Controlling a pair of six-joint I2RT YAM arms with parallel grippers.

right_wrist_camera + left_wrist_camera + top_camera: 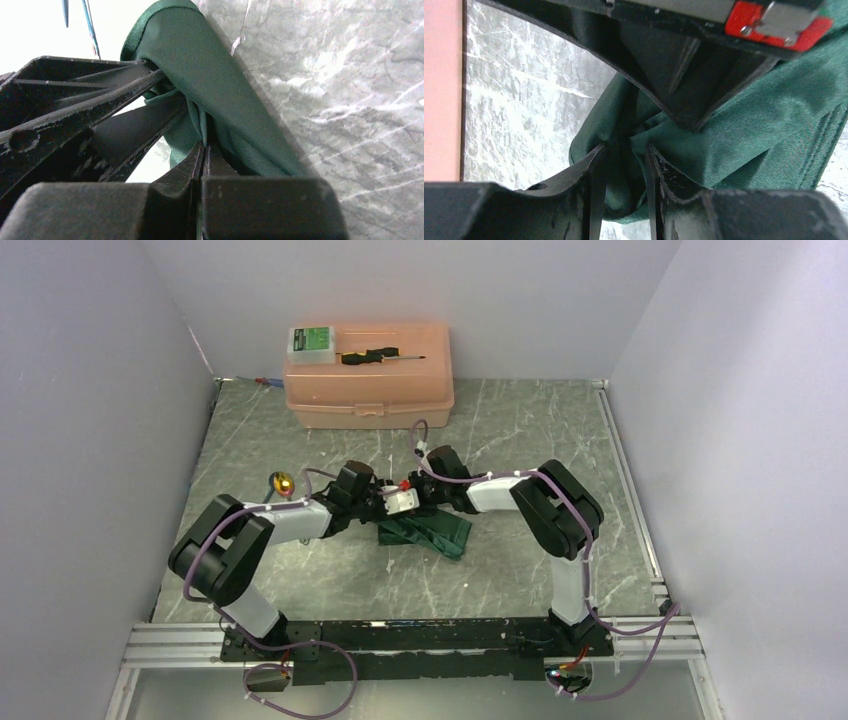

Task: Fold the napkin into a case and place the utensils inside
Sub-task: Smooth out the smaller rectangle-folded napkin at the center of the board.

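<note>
Overhead, the dark green cloth napkin [432, 531] lies crumpled on the grey marbled table [400, 585] (near its middle); a gold-headed metal utensil [283, 481] lies apart, to its left. Left wrist view: the left gripper [624, 170] is part open over a bunched fold. Right wrist view: the right gripper [204, 150] pinches a thin fold.

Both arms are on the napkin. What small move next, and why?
Probably carry the pinched fold across and lay it flat: the left gripper is still part open and the right gripper clamps the napkin, which sits bunched, not yet a case.
</note>
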